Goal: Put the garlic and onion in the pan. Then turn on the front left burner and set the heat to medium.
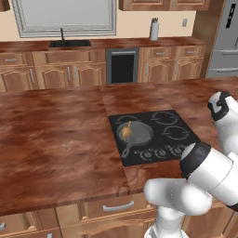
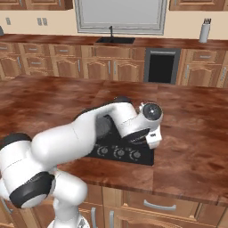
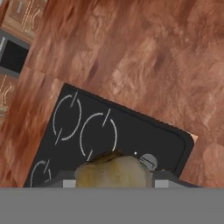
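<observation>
The small golden-brown onion [image 1: 126,131] with its thin pointed tip already lies in the round dark grey cast-iron skillet [image 1: 139,135], at nine o'clock on the flat black glass cooktop [image 1: 179,122]. In the hand view the gripper [image 3: 113,180] is clamped on a pale, lumpy tan bulb [image 3: 113,171], seemingly the garlic, above the cooktop's edge. Next it likely needs carrying over the skillet, lowering and releasing.
</observation>
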